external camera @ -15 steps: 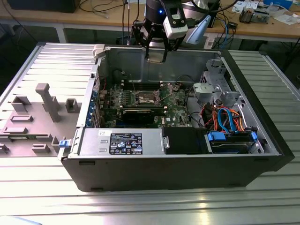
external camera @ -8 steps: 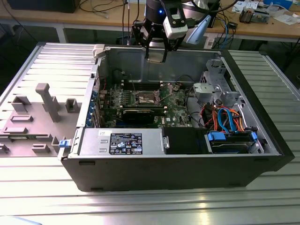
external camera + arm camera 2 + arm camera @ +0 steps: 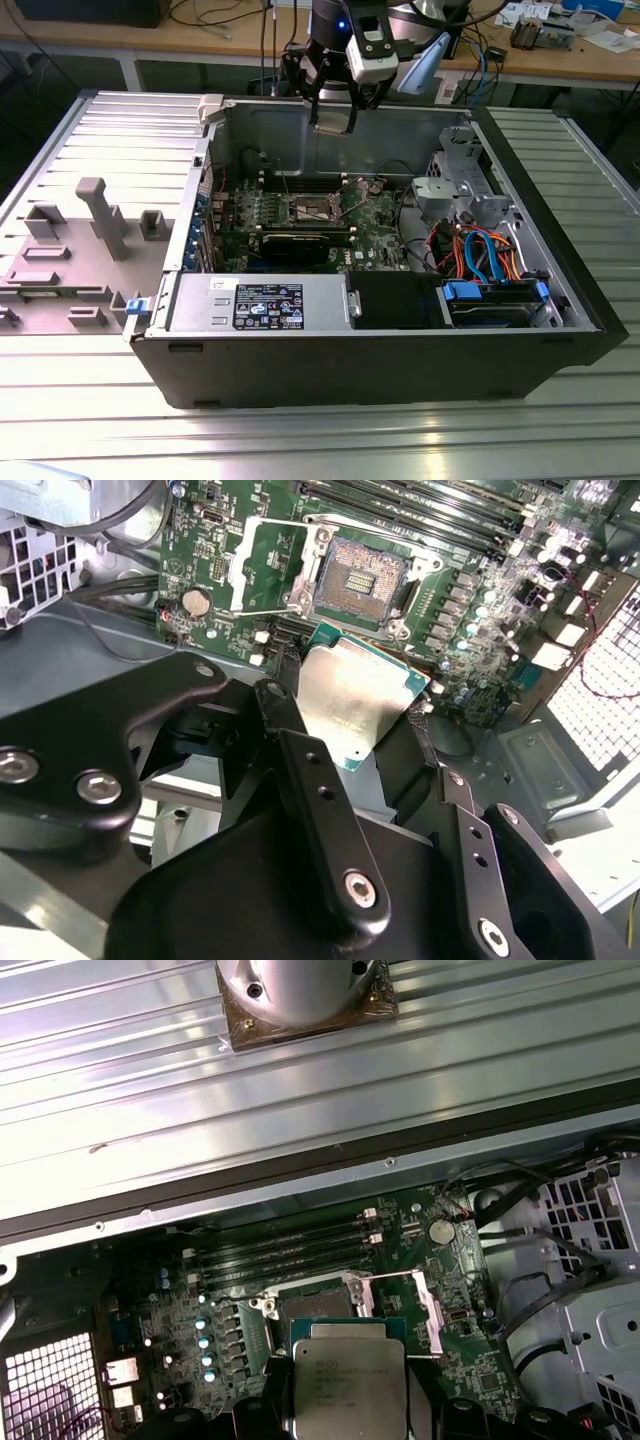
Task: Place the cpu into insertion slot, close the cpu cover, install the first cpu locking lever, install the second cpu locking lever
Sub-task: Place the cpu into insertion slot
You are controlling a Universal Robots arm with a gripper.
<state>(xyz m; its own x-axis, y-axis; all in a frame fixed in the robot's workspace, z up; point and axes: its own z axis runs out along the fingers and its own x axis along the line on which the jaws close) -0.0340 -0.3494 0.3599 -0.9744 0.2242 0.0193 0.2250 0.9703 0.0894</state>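
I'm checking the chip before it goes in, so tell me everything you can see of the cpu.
The cpu is a small flat square chip with a dull silver metal face and a green edge. The gripper clamps two opposite sides with its black fingers, holding it in the air above the open socket on the motherboard, not yet seated.

You have an open black computer case [image 3: 400,370] lying on its side on the ribbed metal counter [image 3: 300,445], with a grey moulded tray [image 3: 60,270] just beside it at the exterior view's left. Inside, the green motherboard [image 3: 375,218] lies flat on the case floor, a labelled power supply [image 3: 260,303] sits along the wall nearest the exterior camera, and blue and orange cables [image 3: 480,250] tangle towards the exterior view's right. In both wrist views you can pick out a round coin battery [image 3: 196,602] [image 3: 441,1230] on the board.
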